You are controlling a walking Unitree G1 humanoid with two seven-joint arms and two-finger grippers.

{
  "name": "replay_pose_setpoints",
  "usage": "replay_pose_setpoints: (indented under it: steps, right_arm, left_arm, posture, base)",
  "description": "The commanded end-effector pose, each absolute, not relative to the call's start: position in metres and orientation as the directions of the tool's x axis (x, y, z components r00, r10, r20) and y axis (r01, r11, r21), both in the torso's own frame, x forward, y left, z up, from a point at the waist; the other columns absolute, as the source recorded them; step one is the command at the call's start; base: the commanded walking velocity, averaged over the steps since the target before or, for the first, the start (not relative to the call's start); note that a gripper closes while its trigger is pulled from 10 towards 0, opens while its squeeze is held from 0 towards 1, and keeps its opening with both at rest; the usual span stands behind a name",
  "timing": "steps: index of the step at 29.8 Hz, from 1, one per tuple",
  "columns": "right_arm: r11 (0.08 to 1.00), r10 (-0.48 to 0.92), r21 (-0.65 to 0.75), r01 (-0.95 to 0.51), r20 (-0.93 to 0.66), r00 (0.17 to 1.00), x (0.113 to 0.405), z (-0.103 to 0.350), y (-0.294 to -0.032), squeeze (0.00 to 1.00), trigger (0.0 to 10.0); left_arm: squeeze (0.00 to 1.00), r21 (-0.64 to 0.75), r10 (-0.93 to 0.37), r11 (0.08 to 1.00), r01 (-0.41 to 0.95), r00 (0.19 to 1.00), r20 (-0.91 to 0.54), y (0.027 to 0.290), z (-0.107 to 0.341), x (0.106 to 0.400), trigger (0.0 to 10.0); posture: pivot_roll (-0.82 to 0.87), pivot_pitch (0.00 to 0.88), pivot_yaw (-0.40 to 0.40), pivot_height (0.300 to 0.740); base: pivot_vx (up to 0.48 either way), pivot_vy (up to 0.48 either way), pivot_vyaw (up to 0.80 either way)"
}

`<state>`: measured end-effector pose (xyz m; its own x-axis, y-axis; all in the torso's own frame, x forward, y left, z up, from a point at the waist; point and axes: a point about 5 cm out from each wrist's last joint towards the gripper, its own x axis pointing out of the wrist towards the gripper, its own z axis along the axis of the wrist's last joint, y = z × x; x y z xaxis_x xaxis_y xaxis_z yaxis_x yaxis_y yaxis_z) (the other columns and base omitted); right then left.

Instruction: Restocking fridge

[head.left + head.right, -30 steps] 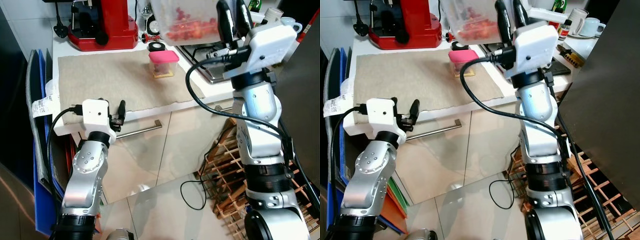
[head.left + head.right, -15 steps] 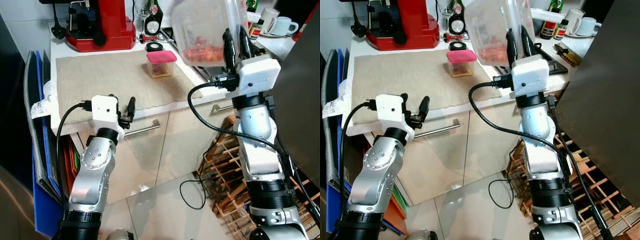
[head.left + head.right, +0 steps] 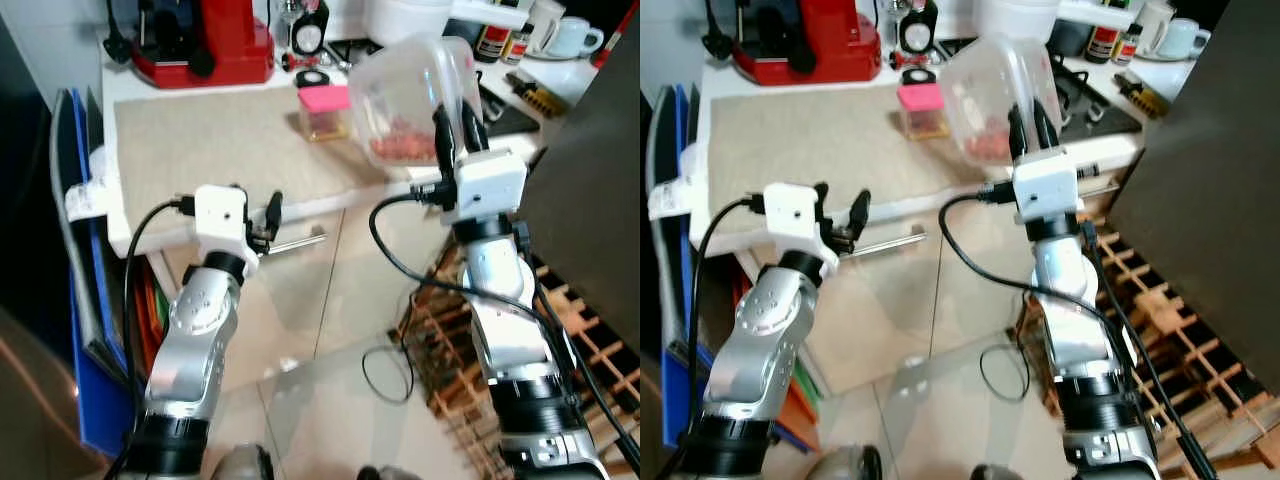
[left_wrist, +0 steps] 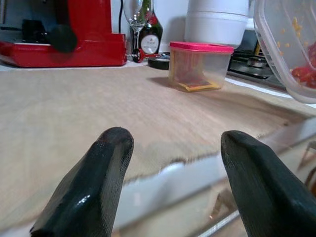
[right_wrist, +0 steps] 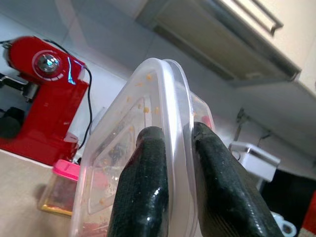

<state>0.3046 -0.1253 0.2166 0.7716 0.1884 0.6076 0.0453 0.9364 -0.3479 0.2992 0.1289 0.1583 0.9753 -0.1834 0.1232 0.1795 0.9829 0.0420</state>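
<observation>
A: The clear tub has come down since a second ago. It was up at the top edge of the head view; now it sits lower, out over the front edge of the worktop, and the camera has swung too.

B: The right pincer is pinching it, a black finger on each side of the rim, the lid seam running between them.

A: Orientation?

B: It stands on edge above the pincer, long axis running up and away from the wrist, tilted a little towards the robot's left. The lidded face points leftward.

A: And the left pincer?

B: Spread wide and holding nothing, level with the worktop's front lip, pointing in across the beige mat.

A: Count, near to far.

B: One clear tub in the grip: see-through plastic, smeared with orange flecks, red chunks of food slumped in the lower end. Behind it on the mat, one small pink-lidded container, upright. Then one red coffee machine at the back left, one wine glass, one dark bottle beside it.

A: Far right?

B: Two pale mugs near the hob.
</observation>
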Motion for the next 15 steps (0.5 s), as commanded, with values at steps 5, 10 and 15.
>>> replay_pose_setpoints:
  steps: [5,10,15]
  right_arm:
    - [0.934,0.179,-0.348,0.088,0.665,0.725,0.295,0.226,-0.128,0.1,0.0]
    - [0.929,0.179,-0.362,0.073,0.615,0.768,0.296,0.21,-0.131,0.09,0.0]
    - [0.925,0.19,-0.376,0.043,0.56,0.806,0.298,0.196,-0.131,0.08,0.0]
  left_arm:
    - [0.0,0.057,-0.211,0.977,0.205,0.968,0.133,0.126,0.16,0.299,10.0]
    - [0.0,0.057,-0.219,0.975,0.213,0.968,0.125,0.124,0.159,0.3,10.0]
    - [0.0,0.068,-0.227,0.973,0.22,0.966,0.122,0.123,0.158,0.301,10.0]
  posture:
    - [0.02,0.009,-0.028,0.74]
    - [0.01,0.007,-0.024,0.74]
    - [0.01,0.007,-0.023,0.74]
  base:
    - [-0.256,0.0,0.0]
    - [-0.254,0.0,0.0]
    - [-0.146,0.0,0.0]
